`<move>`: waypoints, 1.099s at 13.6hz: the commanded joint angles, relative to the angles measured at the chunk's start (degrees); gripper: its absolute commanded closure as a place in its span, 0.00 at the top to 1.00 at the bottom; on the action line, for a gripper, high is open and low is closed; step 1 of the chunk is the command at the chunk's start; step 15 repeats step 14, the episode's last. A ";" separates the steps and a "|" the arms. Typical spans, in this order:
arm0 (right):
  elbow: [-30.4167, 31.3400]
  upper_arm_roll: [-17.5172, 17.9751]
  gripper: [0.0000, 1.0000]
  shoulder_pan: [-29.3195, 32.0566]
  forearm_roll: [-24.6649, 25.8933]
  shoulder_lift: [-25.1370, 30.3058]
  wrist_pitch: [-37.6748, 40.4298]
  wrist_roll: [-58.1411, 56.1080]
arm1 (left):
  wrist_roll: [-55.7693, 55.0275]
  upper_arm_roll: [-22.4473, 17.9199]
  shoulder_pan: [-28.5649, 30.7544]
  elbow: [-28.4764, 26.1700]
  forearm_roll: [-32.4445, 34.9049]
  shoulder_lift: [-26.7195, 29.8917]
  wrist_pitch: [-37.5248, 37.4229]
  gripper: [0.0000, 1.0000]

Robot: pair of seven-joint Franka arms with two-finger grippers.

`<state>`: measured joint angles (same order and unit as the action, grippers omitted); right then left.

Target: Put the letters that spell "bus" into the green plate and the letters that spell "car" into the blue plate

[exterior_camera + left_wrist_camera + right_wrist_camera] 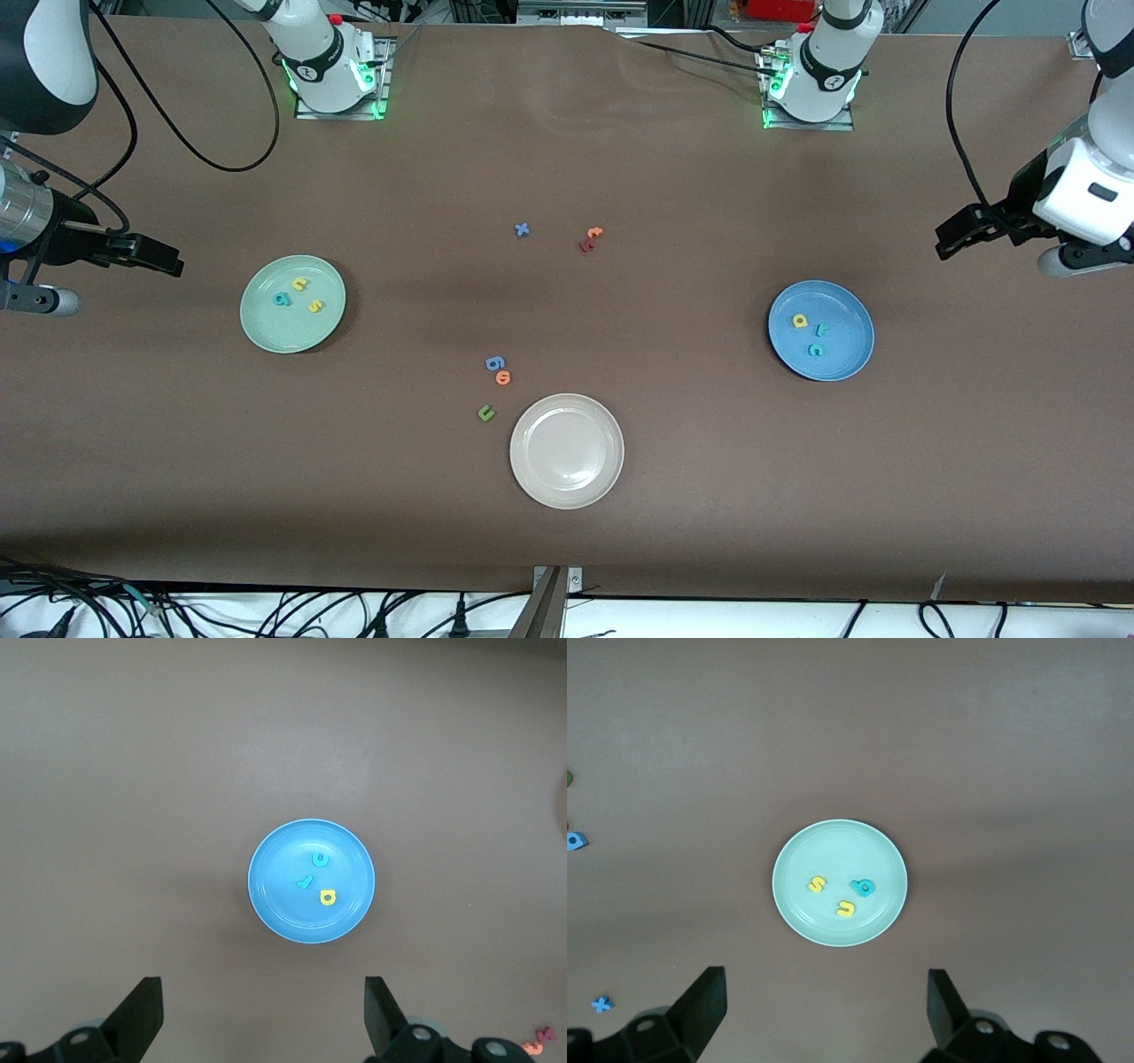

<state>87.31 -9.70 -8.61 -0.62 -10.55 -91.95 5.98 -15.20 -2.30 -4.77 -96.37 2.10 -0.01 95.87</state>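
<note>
The green plate (266, 330) (797, 850) lies toward the right arm's end of the table and holds a teal "b" (282, 299) (863, 888), a yellow "u" (299, 284) (846, 909) and a yellow "s" (314, 307) (818, 884). At the left arm's end, the blue plate (846, 363) (275, 912) holds a yellow "a" (800, 321) (328, 896), a teal "r" (822, 330) (304, 881) and a teal "c" (816, 349) (320, 859). My right gripper (168, 259) (824, 1010) hangs open and empty, high beside the green plate. High beside the blue plate, my left gripper (950, 241) (262, 1014) is open and empty too.
A beige-white plate (532, 478) sits nearest the front camera at mid-table. Loose letters lie around the middle: a blue "g" (494, 362), an orange "o" (503, 378), a green "u" (485, 412), a blue "x" (522, 229), an orange "t" (594, 233) beside a dark red letter (585, 245).
</note>
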 commanded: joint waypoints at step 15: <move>0.41 0.30 1.00 -0.09 0.71 0.36 -0.42 0.44 | -0.71 -0.42 -0.24 -0.31 -0.08 0.01 -2.27 1.00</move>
